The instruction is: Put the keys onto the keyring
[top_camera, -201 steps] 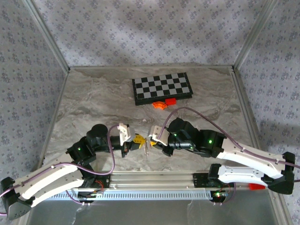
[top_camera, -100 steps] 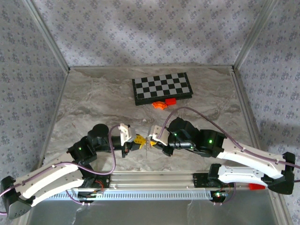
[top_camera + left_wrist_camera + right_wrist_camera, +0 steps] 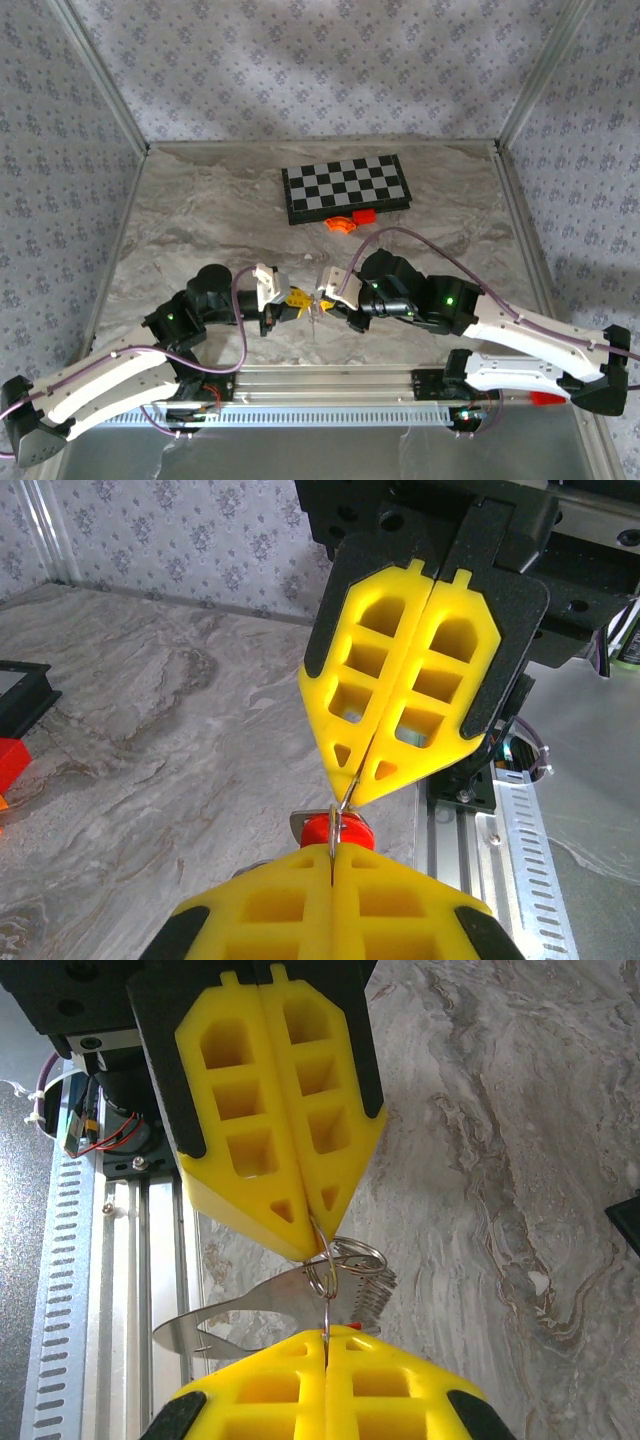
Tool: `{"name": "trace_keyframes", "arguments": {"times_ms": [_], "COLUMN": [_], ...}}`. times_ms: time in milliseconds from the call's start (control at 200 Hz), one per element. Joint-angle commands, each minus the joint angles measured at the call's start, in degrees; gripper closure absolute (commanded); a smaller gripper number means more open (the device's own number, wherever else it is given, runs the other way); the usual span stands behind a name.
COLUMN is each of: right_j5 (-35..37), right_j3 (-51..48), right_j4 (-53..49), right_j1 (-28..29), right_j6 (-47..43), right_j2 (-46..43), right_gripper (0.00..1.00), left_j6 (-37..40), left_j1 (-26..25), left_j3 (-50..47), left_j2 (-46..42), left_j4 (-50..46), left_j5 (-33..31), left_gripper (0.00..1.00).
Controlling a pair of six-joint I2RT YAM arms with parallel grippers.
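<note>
Just beyond the metal rail [image 3: 330, 380] at the table's near edge, the two arms meet tip to tip. The left hand [image 3: 297, 299] and right hand [image 3: 322, 293] are both pressed fully closed, each apparently pinching the thin wire of the keyring [image 3: 345, 1258], which is held in the air between them. The key [image 3: 338, 830], with its red head, sits right at the meeting point, just under the fingertips. A flat silvery metal tab [image 3: 250, 1320] juts out beside it. Whether the key is already threaded on the wire cannot be told.

Over the last second almost nothing has moved. The left hand has held still close to the right, and both have stayed clamped. That suggests slow, fine alignment in the middle of threading, with the job not yet clearly done.

Farther back on the marbled table [image 3: 200, 220], well apart from the work, lie a chessboard [image 3: 346, 187], an orange curved piece [image 3: 340, 224] and a red block [image 3: 363, 215].
</note>
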Motion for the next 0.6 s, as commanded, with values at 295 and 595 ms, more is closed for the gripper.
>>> {"name": "trace_keyframes", "arguments": {"times_ms": [295, 595], "right_j5": [-2.4, -2.79], "right_j3": [2.03, 2.28], "right_j4": [2.49, 2.55], "right_j1": [-0.26, -0.23], "right_j6": [0.83, 0.89], "right_j2": [0.15, 0.27], "right_gripper": [1.0, 1.0], "left_j6": [1.56, 2.06], "left_j1": [-0.59, -0.7], "left_j3": [3.27, 3.62], "left_j2": [0.19, 0.68], "left_j4": [0.08, -0.58], "left_j5": [2.12, 2.37], "left_gripper": [1.0, 1.0]}}
